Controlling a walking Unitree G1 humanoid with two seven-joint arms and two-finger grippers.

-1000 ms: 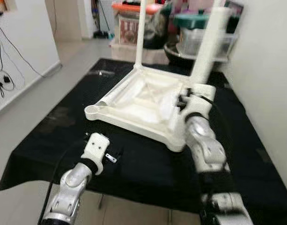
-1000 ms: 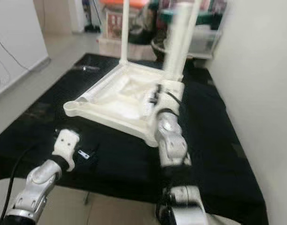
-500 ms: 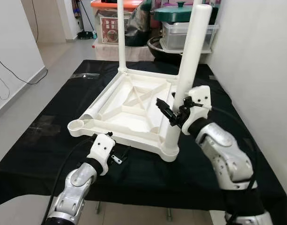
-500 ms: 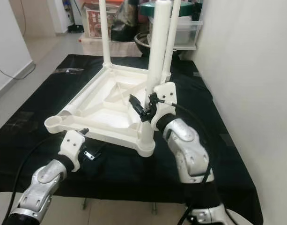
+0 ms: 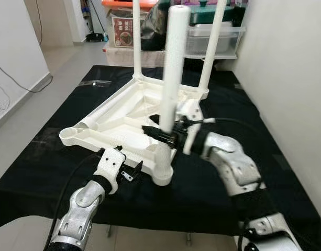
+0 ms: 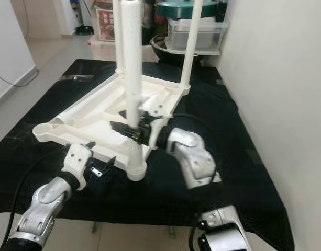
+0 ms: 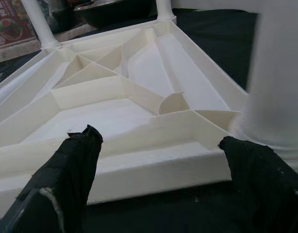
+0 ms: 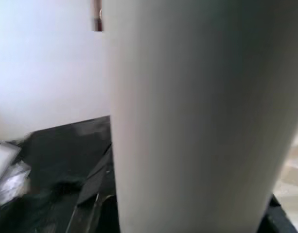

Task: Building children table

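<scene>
The white plastic children's table lay upside down on a black cloth covering the tabletop, its ribbed underside facing up. Three legs stood upright in its corner sockets: two far ones and a near one, thick and white, rising from the corner closest to the robot. The fourth corner, on the robot's left, showed an open round socket with no leg in it. The right tool reached in from the right and was at the near leg, low on its shaft — its black fingers lay on either side of the leg and seemed to grip it, and the right wrist view looked straight onto the pale cylinder. The left tool hovered just above the cloth, close to the table's near edge, beside the base of the near leg; in the left wrist view its two black fingers were spread wide, holding nothing, with the table's rim in front of them. Beyond the cloth stood storage boxes, one with an orange lid, and a clear tub with a green lid. A white wall ran along the robot's right, and pale floor showed on the left.
</scene>
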